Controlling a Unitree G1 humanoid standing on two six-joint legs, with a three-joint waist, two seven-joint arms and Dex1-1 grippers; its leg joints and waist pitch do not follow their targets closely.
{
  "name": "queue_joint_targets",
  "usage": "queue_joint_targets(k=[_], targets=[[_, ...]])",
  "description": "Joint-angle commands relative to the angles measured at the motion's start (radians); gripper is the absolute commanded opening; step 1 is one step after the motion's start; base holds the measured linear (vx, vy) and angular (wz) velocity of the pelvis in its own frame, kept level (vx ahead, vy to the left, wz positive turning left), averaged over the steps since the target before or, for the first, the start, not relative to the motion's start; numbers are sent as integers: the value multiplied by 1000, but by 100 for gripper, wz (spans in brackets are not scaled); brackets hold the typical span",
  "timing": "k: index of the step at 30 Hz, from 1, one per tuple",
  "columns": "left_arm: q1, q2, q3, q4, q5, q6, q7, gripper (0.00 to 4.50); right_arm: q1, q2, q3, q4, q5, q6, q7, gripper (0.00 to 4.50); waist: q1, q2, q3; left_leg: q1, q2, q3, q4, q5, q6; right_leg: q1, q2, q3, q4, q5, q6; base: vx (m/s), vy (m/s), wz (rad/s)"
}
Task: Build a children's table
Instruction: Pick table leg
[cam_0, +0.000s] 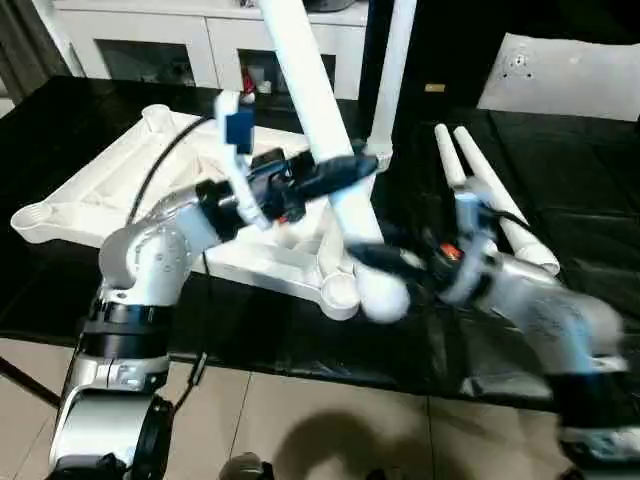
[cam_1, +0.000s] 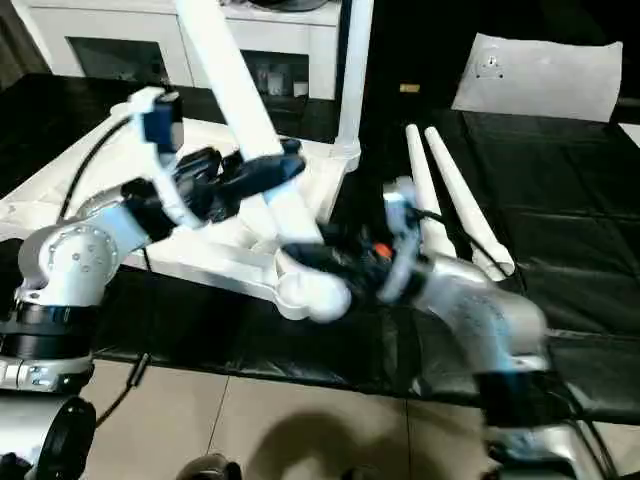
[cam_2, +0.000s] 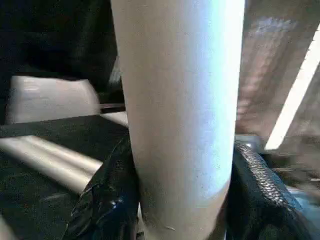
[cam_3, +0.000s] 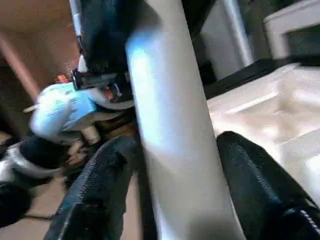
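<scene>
1. Tabletop (cam_0: 120, 190) of the children's table lay upside down on the black worktop (cam_0: 560, 180), ribbed underside up, round corner sockets showing
2. I saw one white leg (cam_1: 345, 80) standing upright in the far corner socket
3. A second leg (cam_0: 320, 130) leaned steeply over the near corner socket (cam_0: 338, 290), its upper end running out past the top of the head views
4. My left tool (cam_0: 345, 172) was closed on this tilted leg partway up; in the left wrist view both black fingers (cam_2: 107, 200) pressed against the tube's sides
5. My right tool (cam_0: 372, 262) sat lower on the same leg, near the socket; the right wrist view showed one finger (cam_3: 100, 185) against the tube and the other standing slightly off it, so I could not tell whether it gripped
6. Two spare legs (cam_0: 490, 200) lay side by side on the worktop to the right of the tabletop
7. A flat white panel (cam_0: 565, 75) rested at the far right
</scene>
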Motion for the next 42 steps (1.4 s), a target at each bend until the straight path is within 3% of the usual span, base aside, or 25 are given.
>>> queue_joint_targets(k=[1,2,4,8,11,14,18,20,23,25,28,38,42], targets=[[-18,12,-1,-1,38,-5,52,190,-14,10,-10,-14,-13,-35,-18,326,-3,-5,-90,9,5,3,-62,-114,4,65,-53,31,-71,-202,-151,0,0,0],[-23,22,-17,-31,75,17,109,187,-18,38,-9,-25,-72,-94,-103,338,-2,-9,-90,9,6,3,-62,-107,5,64,-54,31,-69,-194,-152,0,0,0],[-27,19,-21,-54,95,36,156,186,-23,51,11,-35,-130,-121,-167,354,-3,-8,-89,10,5,5,-63,-105,-4,61,-55,31,-70,-210,-149,0,0,0],[-31,8,-44,-107,142,59,235,185,-33,63,83,-67,-219,-89,-261,385,-6,-6,-87,10,5,4,-64,-111,-12,61,-53,32,-71,-208,-151,0,0,0],[-26,1,-95,-153,206,65,295,185,-54,100,143,-55,-322,-60,-396,385,-7,-5,-87,9,5,3,-66,-114,-19,60,-54,33,-71,-222,-139,0,0,0],[-24,-9,-122,-186,238,84,345,185,-61,142,174,-40,-371,-50,-471,385,-12,-8,-85,9,4,3,-67,-128,-30,59,-54,34,-71,-238,-130,0,0,0],[-24,-19,-136,-213,253,114,383,185,-67,185,174,-32,-388,-32,-543,385,-21,-8,-85,7,3,3,-67,-131,-34,59,-52,35,-71,-225,-123,0,0,0],[-25,-27,-142,-231,262,139,405,185,-71,205,179,-27,-411,-20,-589,359,-23,-6,-85,9,2,3,-67,-128,-38,58,-51,35,-70,-212,-124,0,0,0],[-25,-26,-155,-243,280,159,427,185,-75,231,175,-32,-420,-7,-629,339,-26,-12,-84,7,0,3,-68,-133,-39,60,-51,35,-72,-219,-111,0,0,0],[-23,-29,-155,-248,279,167,435,185,-73,240,177,-40,-422,0,-635,314,-25,-8,-84,8,-1,3,-67,-141,-40,58,-51,36,-73,-236,-102,0,0,0],[-22,-33,-157,-254,282,177,444,185,-72,247,180,-44,-426,11,-645,304,-27,-8,-84,8,0,3,-67,-143,-42,58,-50,36,-72,-222,-103,0,0,0],[-26,-40,-161,-254,289,199,455,185,-68,267,165,-20,-419,24,-655,201,-27,-6,-84,9,0,3,-68,-148,-45,58,-50,37,-71,-205,-109,0,0,0],[-30,-46,-148,-255,284,211,466,185,-71,272,157,-16,-414,20,-654,193,-26,-4,-85,9,0,2,-67,-143,-44,59,-51,37,-71,-196,-111,0,0,0]])
